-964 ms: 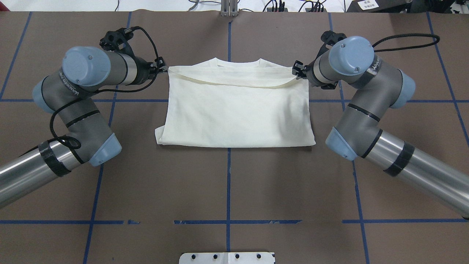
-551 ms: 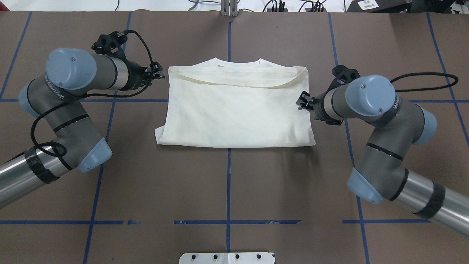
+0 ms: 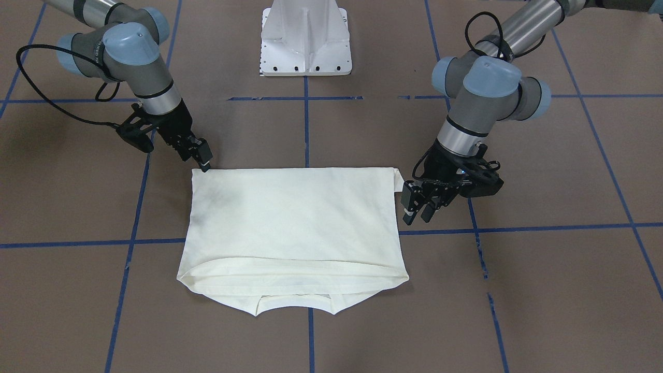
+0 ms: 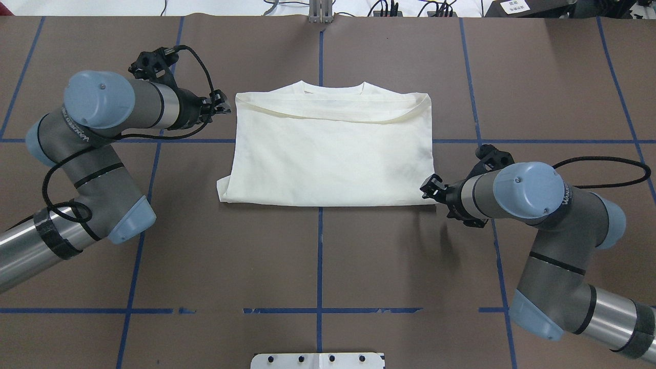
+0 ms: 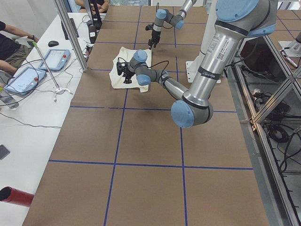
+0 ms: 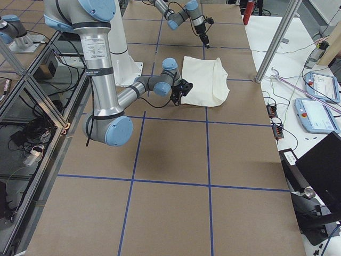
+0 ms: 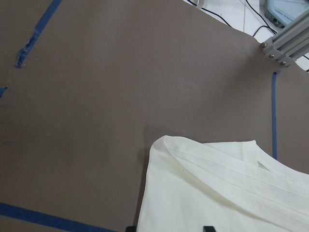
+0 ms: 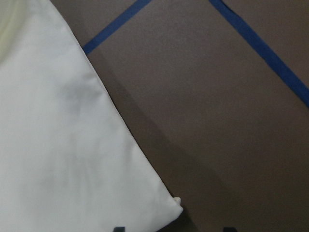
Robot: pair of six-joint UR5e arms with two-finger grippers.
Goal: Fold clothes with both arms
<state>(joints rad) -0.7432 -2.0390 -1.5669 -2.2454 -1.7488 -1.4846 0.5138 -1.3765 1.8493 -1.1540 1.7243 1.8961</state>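
The folded shirt [image 4: 330,154] lies flat in the middle of the table [image 4: 318,266]. Only its plain side shows (the sleeves are tucked out of sight). It is longest from side to side, and its collar [image 4: 333,88] points away from the robot. The left gripper [image 4: 224,106] is by the far left corner, with its fingers spread and empty. The right gripper [image 4: 427,187] is by the near right corner, spread too and holding nothing.

Left arm [image 4: 100,100] came in from robot's left, elbow bent, forearm near level, wrist turned inward. Left hand [image 4: 224,106] sat low over bench [image 4: 318,256], fingers [image 3: 409,202] spread, nothing between them. Right arm [image 4: 528,189] folded sharply at elbow, wrist aimed inward. Right hand [image 4: 429,185] tilted down, tip close to bench, jaws parted in wrist view, empty. Hands well apart, right one nearer robot's own side.
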